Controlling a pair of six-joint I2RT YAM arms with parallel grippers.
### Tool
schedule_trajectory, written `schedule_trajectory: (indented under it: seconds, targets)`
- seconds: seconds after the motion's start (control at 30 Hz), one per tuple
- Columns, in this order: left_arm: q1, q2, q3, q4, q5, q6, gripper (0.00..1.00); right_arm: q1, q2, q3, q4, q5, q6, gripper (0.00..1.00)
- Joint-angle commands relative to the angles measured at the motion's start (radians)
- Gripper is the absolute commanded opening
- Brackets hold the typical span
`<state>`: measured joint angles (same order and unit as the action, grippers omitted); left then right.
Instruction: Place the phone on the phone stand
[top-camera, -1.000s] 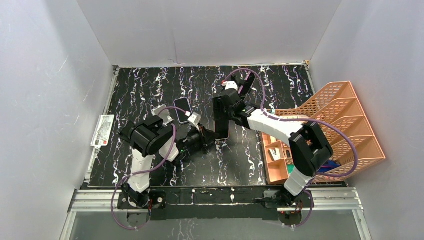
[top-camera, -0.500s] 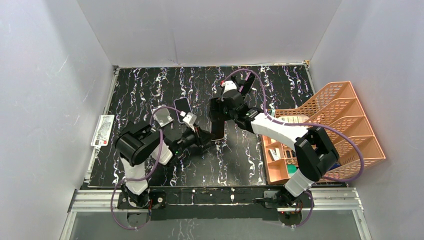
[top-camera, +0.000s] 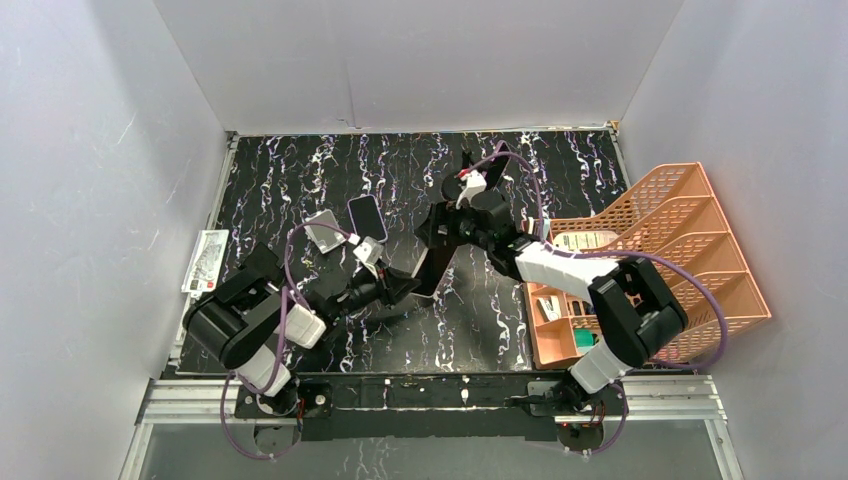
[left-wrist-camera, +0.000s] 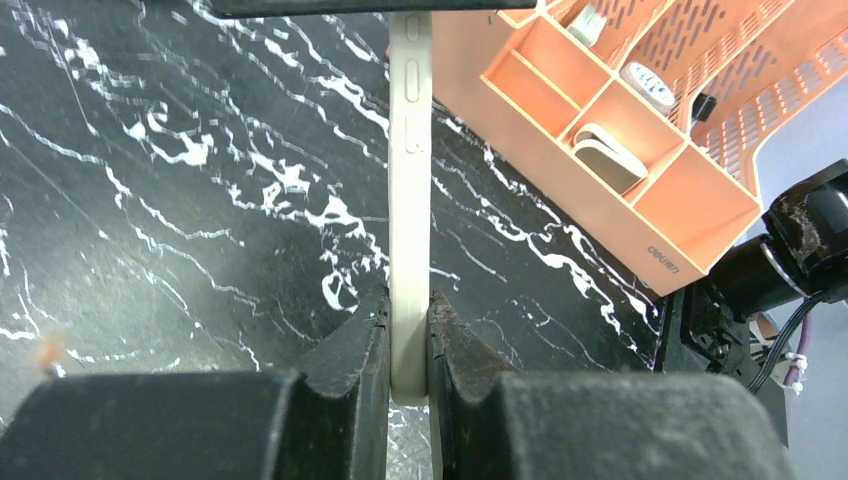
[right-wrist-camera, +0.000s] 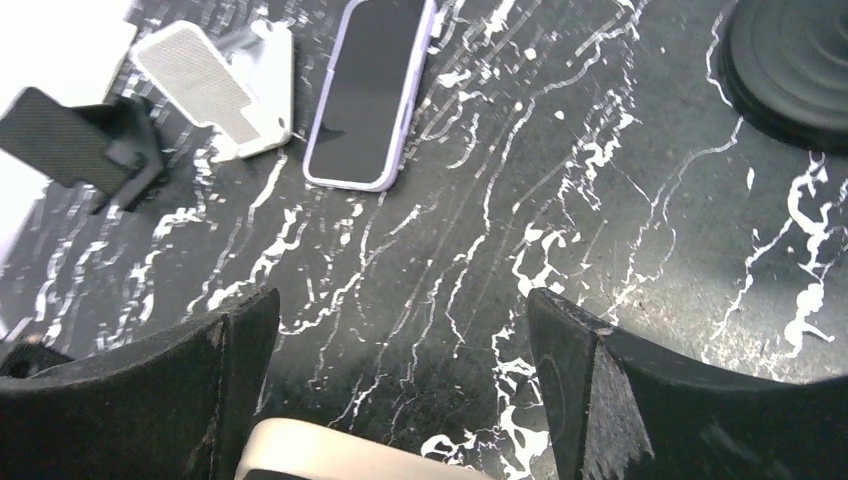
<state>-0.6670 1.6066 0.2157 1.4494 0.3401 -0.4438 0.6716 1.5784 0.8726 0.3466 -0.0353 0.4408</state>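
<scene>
My left gripper (top-camera: 403, 285) (left-wrist-camera: 408, 300) is shut on the lower end of a phone in a cream case (left-wrist-camera: 410, 170), held edge-up above the table. In the top view this phone (top-camera: 432, 262) slants up toward my right gripper (top-camera: 442, 228). My right gripper (right-wrist-camera: 405, 310) is wide open, with the phone's cream upper end (right-wrist-camera: 340, 450) between its fingers near the left one. The white phone stand (top-camera: 325, 232) (right-wrist-camera: 215, 88) sits left of centre. A second phone in a purple case (top-camera: 366, 212) (right-wrist-camera: 370, 90) lies flat beside the stand.
An orange desk organizer (top-camera: 650, 250) (left-wrist-camera: 600, 130) with small items stands at the right. A white card (top-camera: 205, 260) lies at the table's left edge. A black round object (right-wrist-camera: 790, 60) sits at the top right of the right wrist view.
The left arm has drawn back to the left, carrying the phone's lower end with it. The phone has gone from nearly upright to slanted. The right gripper has opened wider.
</scene>
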Motion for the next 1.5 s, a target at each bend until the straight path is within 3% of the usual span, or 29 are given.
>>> schedule_trajectory:
  seconds: [0.0,0.13,0.3,0.57,0.63,0.73,0.8,0.93,1.23,1.4,1.47]
  targets:
    - [0.024,-0.107,0.001,0.181,-0.059,0.063,0.00,-0.058,-0.089,-0.072,0.206,-0.145,-0.009,0.99]
    - [0.035,-0.126,0.007,0.119,-0.107,0.097,0.00,-0.151,-0.103,-0.114,0.313,-0.347,0.042,0.95]
    - [0.051,-0.141,0.028,-0.027,-0.135,0.198,0.00,-0.226,-0.080,-0.086,0.286,-0.565,0.017,0.85]
    - [0.050,-0.180,0.085,-0.307,-0.154,0.357,0.00,-0.228,-0.138,-0.100,0.132,-0.622,-0.228,0.82]
    - [0.049,-0.183,0.098,-0.341,-0.143,0.359,0.00,-0.228,-0.156,-0.147,0.216,-0.644,-0.278,0.79]
    - [0.038,-0.197,0.122,-0.401,-0.135,0.363,0.00,-0.228,-0.171,-0.246,0.407,-0.696,-0.373,0.80]
    - [0.005,-0.231,0.149,-0.502,-0.163,0.391,0.00,-0.230,-0.157,-0.268,0.448,-0.741,-0.445,0.82]
    - [-0.067,-0.323,0.218,-0.777,-0.229,0.438,0.00,-0.229,-0.094,-0.170,0.272,-0.884,-0.638,0.80]
    - [-0.082,-0.536,0.354,-1.276,-0.281,0.560,0.00,-0.229,-0.049,-0.061,0.084,-0.915,-0.937,0.71]
    - [-0.082,-0.557,0.400,-1.422,-0.260,0.627,0.00,-0.218,-0.020,0.034,-0.080,-1.003,-1.093,0.54]
    - [-0.083,-0.552,0.409,-1.443,-0.243,0.645,0.00,-0.192,-0.016,0.059,-0.134,-0.990,-1.138,0.54]
